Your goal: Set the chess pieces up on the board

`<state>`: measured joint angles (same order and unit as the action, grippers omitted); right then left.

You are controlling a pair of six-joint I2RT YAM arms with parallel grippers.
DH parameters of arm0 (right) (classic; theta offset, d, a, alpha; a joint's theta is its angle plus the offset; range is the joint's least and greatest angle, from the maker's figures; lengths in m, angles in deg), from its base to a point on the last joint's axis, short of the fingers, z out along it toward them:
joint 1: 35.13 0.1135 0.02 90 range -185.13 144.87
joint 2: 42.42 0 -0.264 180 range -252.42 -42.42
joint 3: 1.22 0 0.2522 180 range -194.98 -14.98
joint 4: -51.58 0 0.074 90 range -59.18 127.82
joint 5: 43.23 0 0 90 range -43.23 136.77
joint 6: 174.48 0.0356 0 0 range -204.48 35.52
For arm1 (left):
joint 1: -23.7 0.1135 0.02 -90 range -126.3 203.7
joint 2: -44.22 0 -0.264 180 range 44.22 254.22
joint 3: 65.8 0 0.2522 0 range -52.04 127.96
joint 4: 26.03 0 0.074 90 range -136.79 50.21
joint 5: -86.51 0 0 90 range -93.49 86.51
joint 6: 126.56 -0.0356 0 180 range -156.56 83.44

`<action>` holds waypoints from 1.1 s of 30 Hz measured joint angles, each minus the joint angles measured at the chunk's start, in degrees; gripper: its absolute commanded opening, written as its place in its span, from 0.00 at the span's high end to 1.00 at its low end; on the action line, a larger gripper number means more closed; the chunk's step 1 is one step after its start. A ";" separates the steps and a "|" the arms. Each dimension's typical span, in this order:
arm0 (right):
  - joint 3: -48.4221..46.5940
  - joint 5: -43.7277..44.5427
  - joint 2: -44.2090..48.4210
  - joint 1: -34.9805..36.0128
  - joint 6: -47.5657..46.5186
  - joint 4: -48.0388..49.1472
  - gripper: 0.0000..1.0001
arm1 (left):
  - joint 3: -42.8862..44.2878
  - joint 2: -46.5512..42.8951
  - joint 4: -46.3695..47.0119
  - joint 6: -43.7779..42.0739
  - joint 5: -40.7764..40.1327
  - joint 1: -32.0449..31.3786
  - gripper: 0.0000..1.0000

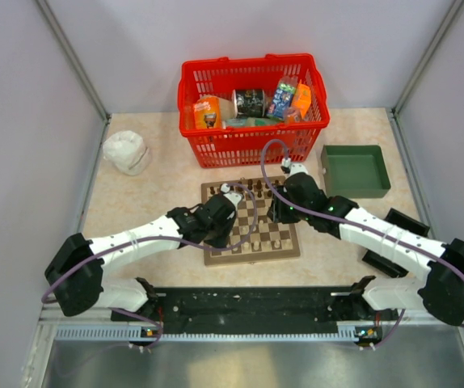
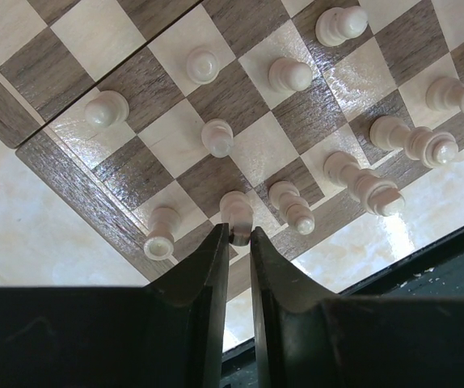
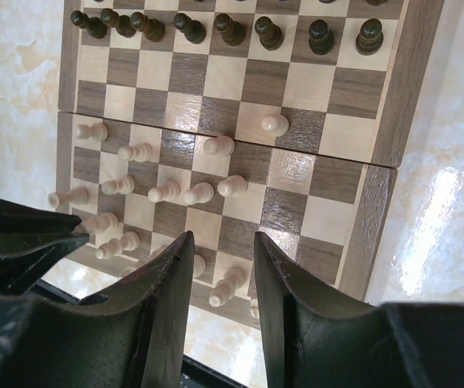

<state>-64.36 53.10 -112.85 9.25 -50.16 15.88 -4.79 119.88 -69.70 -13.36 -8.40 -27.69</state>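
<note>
The board (image 1: 252, 257) lies between both arms. Dark chess pieces (image 3: 216, 28) line its far row. Pale chess pieces (image 3: 167, 192) stand scattered over the near rows. At the board's near left corner, my left gripper (image 2: 238, 234) is closing on a pale piece (image 2: 237, 212), its upper end between the fingertips. Other pale pieces (image 2: 288, 204) stand close on either side. My right gripper (image 3: 224, 242) hovers open above the board's right part. It holds nothing, and a pale piece (image 3: 230, 284) shows on the board below the gap between its fingers.
A red basket (image 1: 248, 65) full of packaged items stands behind the board. A green tray (image 1: 355, 171) sits at the back right and a white bundle (image 1: 127, 152) at the back left. Black flat parts (image 1: 398, 234) lie right of the board.
</note>
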 measured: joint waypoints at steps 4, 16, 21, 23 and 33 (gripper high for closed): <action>0.00 0.02 0.00 0.00 0.00 0.00 0.64 | 0.00 0.00 0.02 -0.02 0.52 0.04 0.82; 0.00 0.00 -0.26 0.00 0.00 0.00 0.64 | 0.00 -0.07 -0.31 0.09 1.73 0.04 0.83; 0.00 -0.15 -0.28 0.00 0.00 0.04 0.64 | 0.00 -0.52 -1.51 0.66 1.46 0.04 0.83; 0.00 -0.20 -0.48 -0.02 0.00 0.09 0.64 | 0.00 -0.79 -2.29 0.74 1.38 0.04 0.83; 0.00 -0.42 -0.63 -0.02 0.00 0.11 0.64 | 0.00 -1.25 -3.78 0.98 2.10 0.04 0.82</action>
<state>-64.36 52.68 -113.49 9.23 -50.16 15.99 -4.79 118.64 -73.49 -12.37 -6.30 -27.65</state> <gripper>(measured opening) 0.362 0.176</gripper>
